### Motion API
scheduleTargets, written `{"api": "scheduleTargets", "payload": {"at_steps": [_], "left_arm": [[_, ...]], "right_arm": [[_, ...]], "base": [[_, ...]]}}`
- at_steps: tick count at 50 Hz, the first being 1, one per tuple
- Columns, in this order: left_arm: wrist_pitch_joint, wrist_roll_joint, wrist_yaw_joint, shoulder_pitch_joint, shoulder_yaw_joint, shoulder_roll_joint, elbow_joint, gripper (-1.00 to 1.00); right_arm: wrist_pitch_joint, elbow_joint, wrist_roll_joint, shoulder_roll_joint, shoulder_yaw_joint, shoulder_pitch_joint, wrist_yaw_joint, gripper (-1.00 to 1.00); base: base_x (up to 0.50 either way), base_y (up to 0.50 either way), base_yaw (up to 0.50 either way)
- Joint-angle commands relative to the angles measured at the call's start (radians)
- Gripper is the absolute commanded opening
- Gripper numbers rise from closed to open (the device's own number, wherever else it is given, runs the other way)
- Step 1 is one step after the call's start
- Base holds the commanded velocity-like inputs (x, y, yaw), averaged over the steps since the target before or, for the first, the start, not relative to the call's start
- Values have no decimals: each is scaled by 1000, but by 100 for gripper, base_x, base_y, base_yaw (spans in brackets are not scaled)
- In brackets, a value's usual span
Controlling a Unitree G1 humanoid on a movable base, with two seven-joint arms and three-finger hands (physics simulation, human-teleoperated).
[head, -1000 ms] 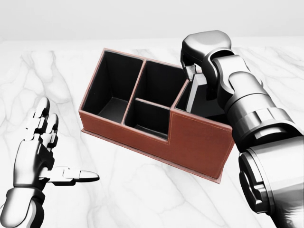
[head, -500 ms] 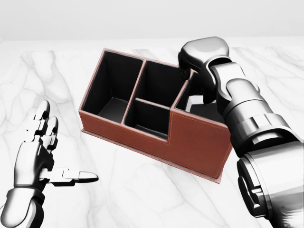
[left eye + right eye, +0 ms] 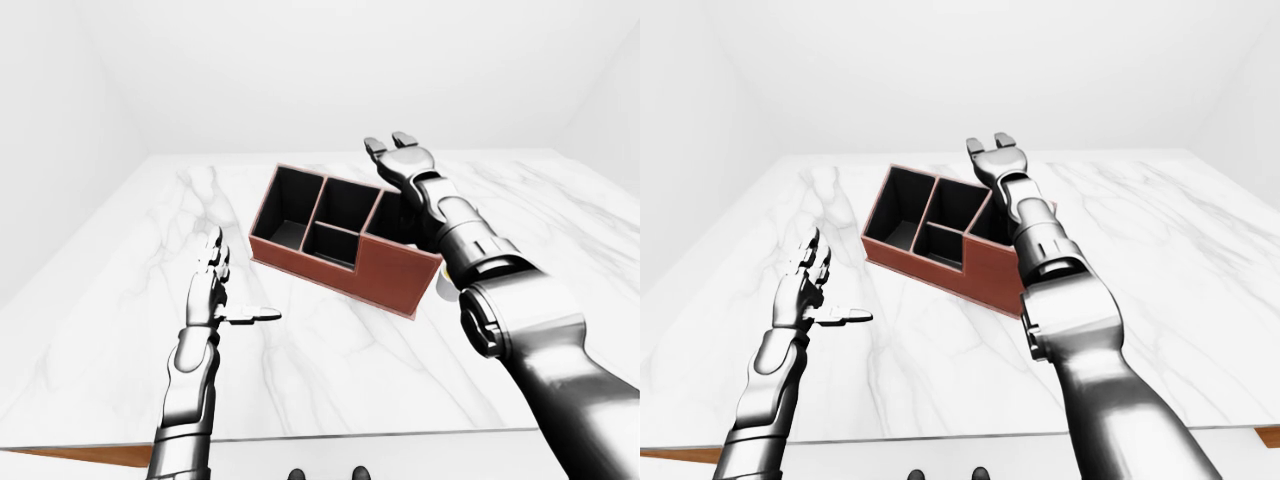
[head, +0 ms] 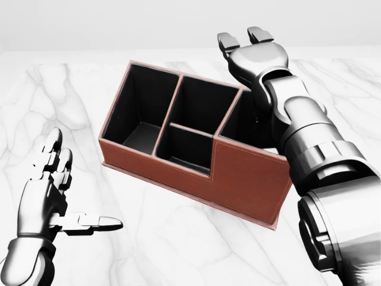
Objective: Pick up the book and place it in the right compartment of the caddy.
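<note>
Caddy (image 4: 196, 155) on tabletop (image 4: 178, 238): right compartment directly beneath right hand (image 4: 253, 56), fingers spread, empty. Book partly discernible.

surface: white marble table (image 4: 178, 250) | on it: red-brown caddy (image 4: 244, 179), upright

The right hand (image 4: 256, 56) has opened its fingers and lifted above the caddy (image 4: 196, 149).

Illumination is bright, diffuse and even, washing the white walls and marble table (image 3: 330, 350) nearly shadowless, with soft specular highlights on the metallic right forearm (image 4: 309, 137), near-black compartment interiors in the caddy (image 4: 238, 179), and sharp, blur-free rendering in every view.
</note>
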Motion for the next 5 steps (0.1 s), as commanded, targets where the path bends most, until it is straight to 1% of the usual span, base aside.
{"api": "scheduleTargets", "payload": {"at_steps": [1, 5], "left_arm": [[0, 4, 2, 1, -2, -1, -4, 100], [0, 5, 1, 3, -3, -2, -13, 100]], "right_arm": [[0, -3, 8, -9, -1, -16, 8, 100], [0, -5, 14, -14, -3, -28, 13, 100]], "base": [[0, 0, 0], [0, 0, 0]]}}
